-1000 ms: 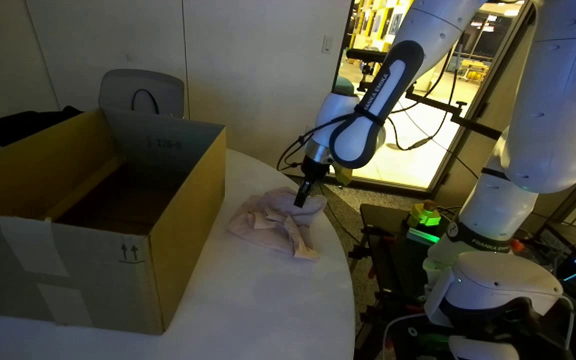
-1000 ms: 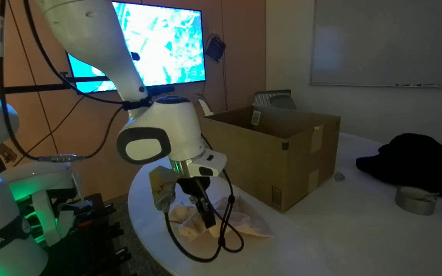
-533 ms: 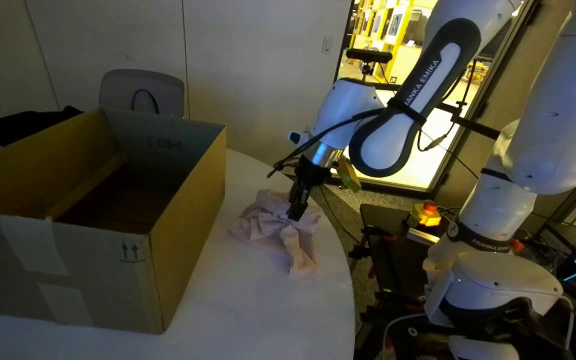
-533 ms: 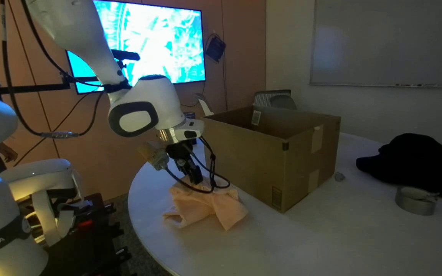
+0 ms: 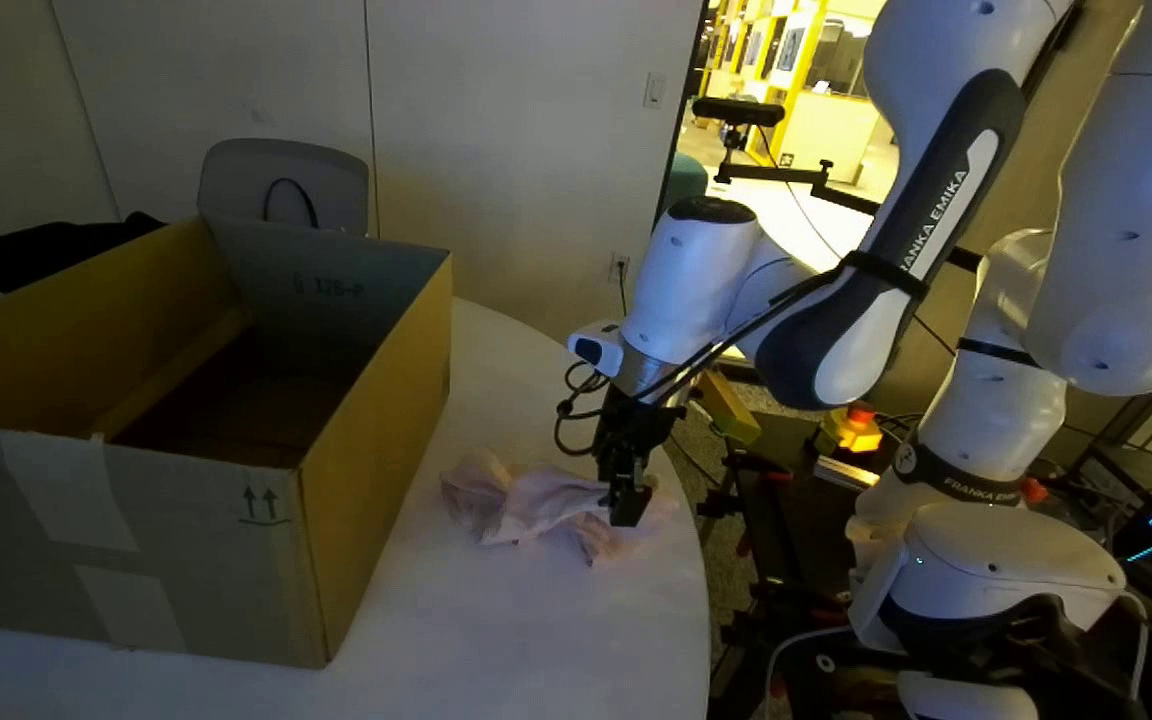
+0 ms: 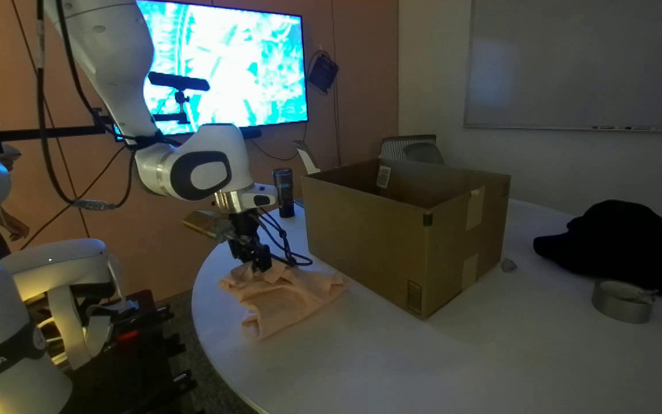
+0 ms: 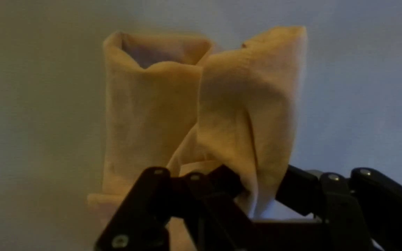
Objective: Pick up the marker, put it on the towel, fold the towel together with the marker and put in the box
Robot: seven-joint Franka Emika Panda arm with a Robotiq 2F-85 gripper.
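Towel (image 5: 536, 500) bunched on the table (image 5: 516, 640) — middle of the frame in an exterior view, near the cardboard box (image 5: 236, 580) that fills the left. Gripper (image 7: 259, 188) low and right of centre in the wrist view, jaws drawn in on a raised fold; looks a true pinch, since cloth sits between them and, in both exterior views, draws up to them. Rest of the cloth lies loose toward upper centre of the wrist view, two folded lobes side by side. Marker not seen; may be wrapped inside, cannot tell.

Handling, my guess: light, limp, nothing to break; wrinkles should give good purchase. One fold alone makes a poor carry — bundle would sag, open, maybe let a smooth, hard marker slip out. Better hold: thick overlap at centre of the wrist view, several layers deep. Folding probably the step in hand; lift over the box wall to come.
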